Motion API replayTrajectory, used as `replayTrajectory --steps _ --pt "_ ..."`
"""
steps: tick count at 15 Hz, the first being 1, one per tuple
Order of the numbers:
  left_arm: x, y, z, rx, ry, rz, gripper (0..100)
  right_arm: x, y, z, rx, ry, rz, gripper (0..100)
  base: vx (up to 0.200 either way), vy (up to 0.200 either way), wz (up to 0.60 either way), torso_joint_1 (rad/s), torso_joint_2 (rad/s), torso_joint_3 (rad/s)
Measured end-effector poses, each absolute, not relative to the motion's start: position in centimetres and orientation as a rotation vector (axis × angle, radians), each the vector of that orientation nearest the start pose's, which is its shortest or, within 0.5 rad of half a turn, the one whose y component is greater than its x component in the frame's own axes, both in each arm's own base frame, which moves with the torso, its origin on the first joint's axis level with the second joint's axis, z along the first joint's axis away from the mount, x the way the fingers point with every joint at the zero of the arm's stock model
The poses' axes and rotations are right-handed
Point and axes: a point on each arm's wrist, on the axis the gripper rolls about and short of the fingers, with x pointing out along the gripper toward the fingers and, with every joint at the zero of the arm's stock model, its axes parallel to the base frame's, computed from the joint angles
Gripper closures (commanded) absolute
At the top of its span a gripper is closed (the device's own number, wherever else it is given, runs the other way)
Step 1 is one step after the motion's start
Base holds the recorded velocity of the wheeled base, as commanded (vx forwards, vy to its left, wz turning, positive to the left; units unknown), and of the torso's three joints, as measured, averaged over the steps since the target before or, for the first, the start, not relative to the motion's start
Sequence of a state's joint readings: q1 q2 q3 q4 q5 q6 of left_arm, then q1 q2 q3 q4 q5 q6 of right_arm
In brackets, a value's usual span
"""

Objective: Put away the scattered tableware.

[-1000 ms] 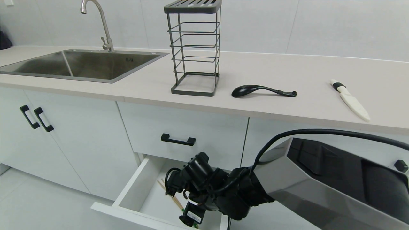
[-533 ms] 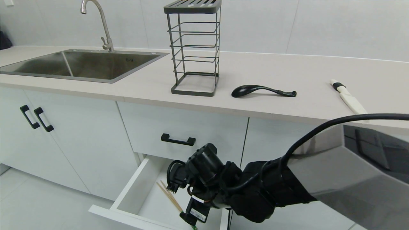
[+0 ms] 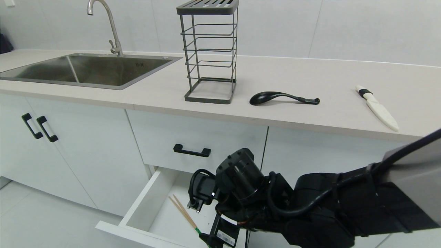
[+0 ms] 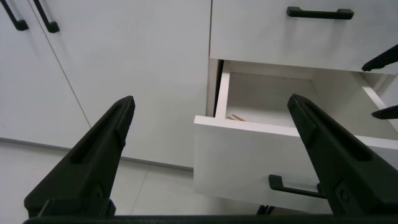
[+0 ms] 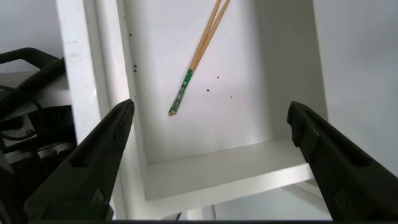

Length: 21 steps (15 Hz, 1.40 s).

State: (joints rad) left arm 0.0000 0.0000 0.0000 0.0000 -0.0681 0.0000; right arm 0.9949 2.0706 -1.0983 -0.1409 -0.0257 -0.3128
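In the head view the right arm point(image 3: 310, 213) hangs low in front of the cabinet, with its wrist over the open drawer point(image 3: 144, 203), and a pair of chopsticks point(image 3: 183, 212) lies inside on the drawer floor. On the surface point(image 3: 310, 75) above, a black spoon point(image 3: 282, 97) and a white knife point(image 3: 377, 107) are not yet put away; they lie well apart from each other. A tall wire rack point(image 3: 210, 51) stands just beside the spoon, and a sink point(image 3: 89, 69) with its tap point(image 3: 106, 24) is further to the left. In the left wrist view the left gripper point(image 4: 210, 99) is outside the drawer front, its fingers point(image 4: 93, 155) spread apart and holding nothing. In the right wrist view the right gripper point(image 5: 209, 106) looks down into the drawer; its fingers point(image 5: 93, 168) are also released and empty, and the chopsticks are free below them, not touched. I judge that the chopsticks step is finished and that the spoon or the knife comes next. For this the right arm must first rise out of the drawer, and the closed drawer front and the surface edge above it are in the way. The rack, close to the spoon, also asks for care.
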Motion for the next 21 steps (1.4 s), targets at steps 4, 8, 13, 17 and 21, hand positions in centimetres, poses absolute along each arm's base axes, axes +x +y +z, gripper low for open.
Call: replayTrajectory --steps 4,8,13,17,21 --pt "-2.3 -0.2 7.5 0.0 0.0 -0.068 0 19.5 30.6 10.4 -0.705 0.562 0.984 0 0.0 0.0 0.0 0.0 0.0 0.0" --pt "-2.3 -0.2 7.5 0.0 0.0 -0.068 0 19.2 30.0 11.3 -0.688 0.547 0.978 0 0.0 0.0 0.0 0.0 0.0 0.0" --pt "-2.3 -0.2 7.5 0.0 0.0 -0.068 0 18.5 29.2 10.7 -0.665 0.585 0.967 0 0.0 0.0 0.0 0.0 0.0 0.0" --pt "-2.3 -0.2 7.5 0.0 0.0 -0.068 0 18.2 29.2 10.7 -0.669 0.582 0.976 0 0.0 0.0 0.0 0.03 -0.01 -0.004" --pt "-2.3 -0.2 7.5 0.0 0.0 -0.068 0 17.9 29.4 10.8 -0.671 0.58 0.983 0 0.0 0.0 0.0 0.224 -0.36 -0.162"
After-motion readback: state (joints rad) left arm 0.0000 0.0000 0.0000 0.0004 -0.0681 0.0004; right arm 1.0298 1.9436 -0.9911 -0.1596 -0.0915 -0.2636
